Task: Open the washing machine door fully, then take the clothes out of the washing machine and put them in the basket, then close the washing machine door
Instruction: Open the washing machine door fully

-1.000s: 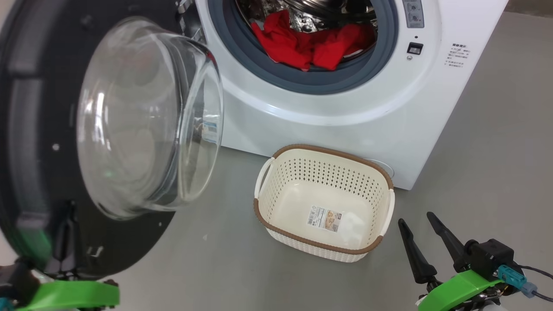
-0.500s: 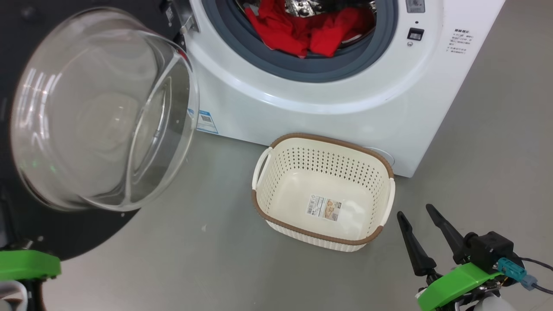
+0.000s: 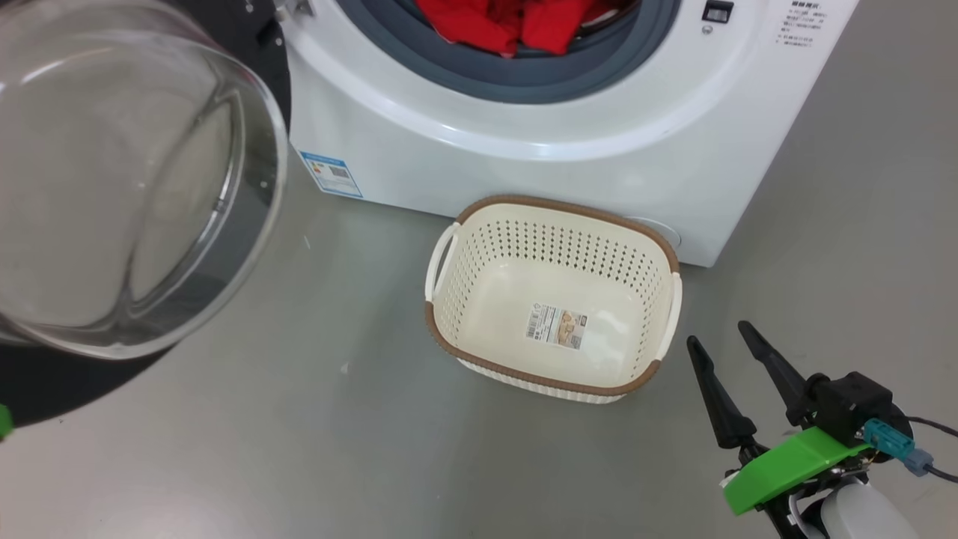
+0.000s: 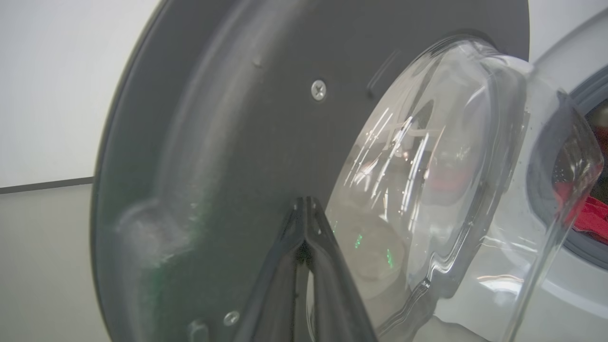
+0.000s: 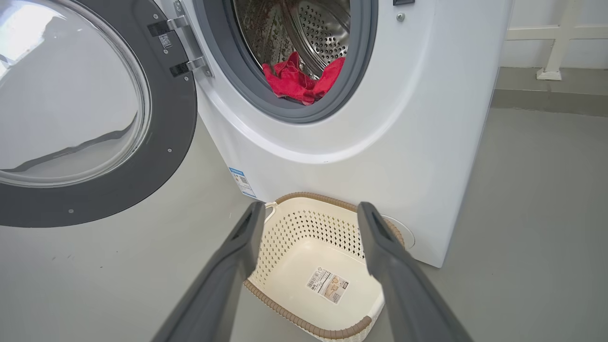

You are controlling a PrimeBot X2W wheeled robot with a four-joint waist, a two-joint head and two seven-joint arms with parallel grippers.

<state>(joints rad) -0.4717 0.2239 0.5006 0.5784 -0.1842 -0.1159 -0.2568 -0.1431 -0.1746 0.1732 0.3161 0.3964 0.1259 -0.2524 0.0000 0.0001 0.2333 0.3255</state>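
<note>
Head view?
Empty right claw (image 3: 716,333) spread wide; perforated plastic basket (image 3: 554,206) just ahead-left of it, red clothes (image 3: 479,19) beyond in the washing machine (image 3: 524,172).
Left wrist view?
Pinched-shut left claw (image 4: 304,204), holding nothing, tips at the door (image 4: 228,118)'s glossy black ring.
Right wrist view?
Clothes ahead, above: likely limp, light. I'd pinch a raised fold.

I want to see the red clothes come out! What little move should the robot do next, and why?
Probably raise the right gripper toward the clothes in the washing machine. The washing machine door looks swung wide, with the shut left gripper at its inner side. The right gripper is open and holds nothing, and the basket below is empty.
</note>
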